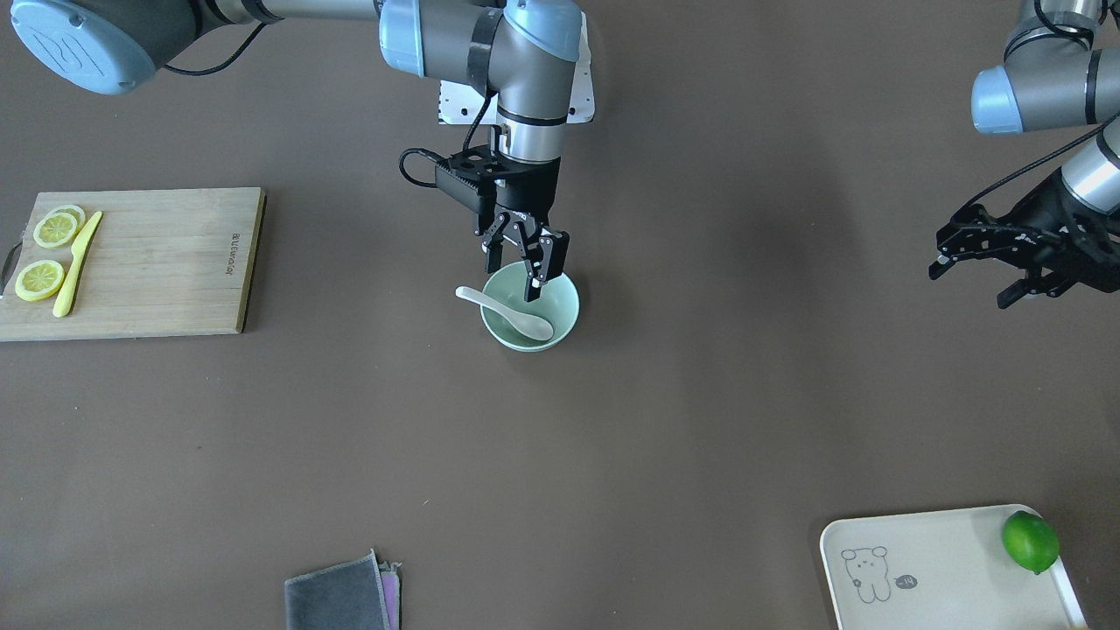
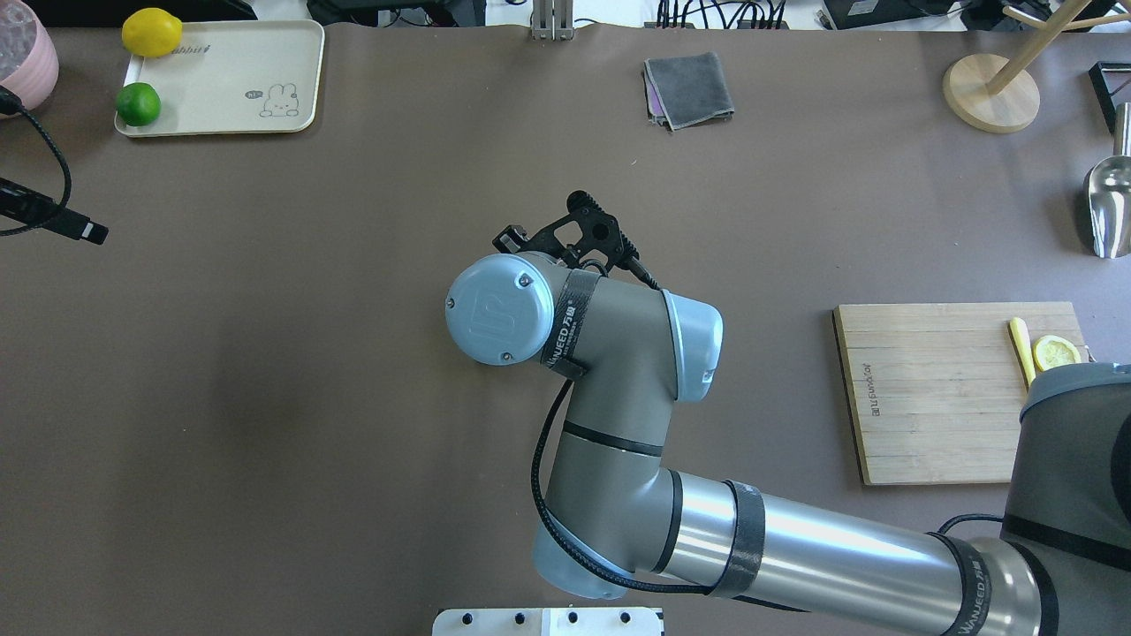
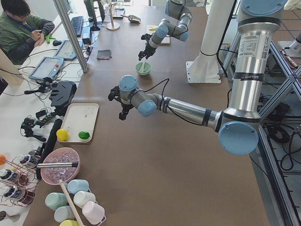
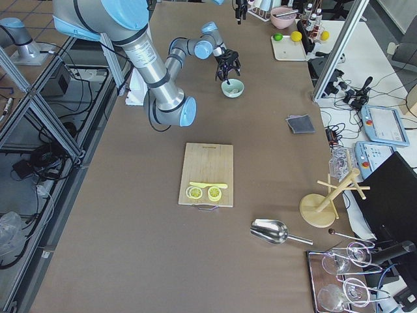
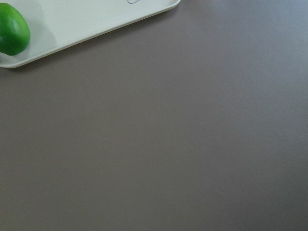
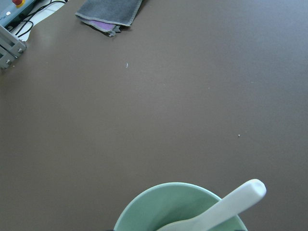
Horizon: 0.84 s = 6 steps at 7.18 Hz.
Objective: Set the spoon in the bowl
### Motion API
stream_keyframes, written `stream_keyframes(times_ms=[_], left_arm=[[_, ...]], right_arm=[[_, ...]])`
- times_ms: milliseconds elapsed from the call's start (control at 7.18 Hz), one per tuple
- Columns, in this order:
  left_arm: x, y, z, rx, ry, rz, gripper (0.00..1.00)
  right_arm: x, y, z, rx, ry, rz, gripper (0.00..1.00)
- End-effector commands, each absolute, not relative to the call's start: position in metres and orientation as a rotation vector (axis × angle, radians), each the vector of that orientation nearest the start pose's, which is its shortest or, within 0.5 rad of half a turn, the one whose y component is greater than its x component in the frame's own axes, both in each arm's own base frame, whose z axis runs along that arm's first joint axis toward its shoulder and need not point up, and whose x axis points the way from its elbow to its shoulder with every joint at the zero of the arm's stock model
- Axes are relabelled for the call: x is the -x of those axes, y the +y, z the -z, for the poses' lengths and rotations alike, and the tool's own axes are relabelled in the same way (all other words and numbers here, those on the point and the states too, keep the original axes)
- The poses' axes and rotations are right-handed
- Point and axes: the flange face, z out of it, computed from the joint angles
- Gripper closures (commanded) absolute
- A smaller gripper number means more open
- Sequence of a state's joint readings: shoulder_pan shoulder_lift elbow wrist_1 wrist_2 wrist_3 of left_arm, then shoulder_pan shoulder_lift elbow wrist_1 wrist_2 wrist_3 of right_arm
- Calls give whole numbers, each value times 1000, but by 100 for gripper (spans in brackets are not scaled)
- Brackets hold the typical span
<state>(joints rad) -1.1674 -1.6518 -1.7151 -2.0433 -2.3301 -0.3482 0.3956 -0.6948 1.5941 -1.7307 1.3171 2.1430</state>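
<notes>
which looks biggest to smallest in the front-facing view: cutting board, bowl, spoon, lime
1. cutting board
2. bowl
3. spoon and lime: too close to rank; the spoon is longer, the lime fatter.

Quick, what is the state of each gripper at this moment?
Left gripper: open, holding nothing.
Right gripper: open over the bowl, holding nothing; the spoon rests in the bowl.

- Under the right gripper [image 1: 514, 278] jaws, I see the spoon [image 1: 516, 317] as smooth, glossy white.
- The bowl [image 1: 562, 308] holding it looks smooth, with a faint sheen.
- Table [image 1: 700, 394] around the jaws: matt brown.
- Cutting board [image 1: 157, 262], well off from them: grained wood.
</notes>
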Motion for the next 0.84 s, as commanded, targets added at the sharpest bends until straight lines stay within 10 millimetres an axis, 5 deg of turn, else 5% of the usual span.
stream_keyframes(times_ms=[0,139,279,697], left_arm=[[-152,-521,-490,-350,917,-313,1],[-147,-522,-491,-354,906,-308,1],[-120,-528,-493,-369,897,-267,1],[3,-530,-501,-324,784,-347,0]], right_arm=[[519,-419,-129,-178,-774,-821,0],[456,-420,-154,-153,-766,-696,0],[396,-427,-187,-155,-748,-559,0],[241,-459,-281,-146,-676,-209,0]])
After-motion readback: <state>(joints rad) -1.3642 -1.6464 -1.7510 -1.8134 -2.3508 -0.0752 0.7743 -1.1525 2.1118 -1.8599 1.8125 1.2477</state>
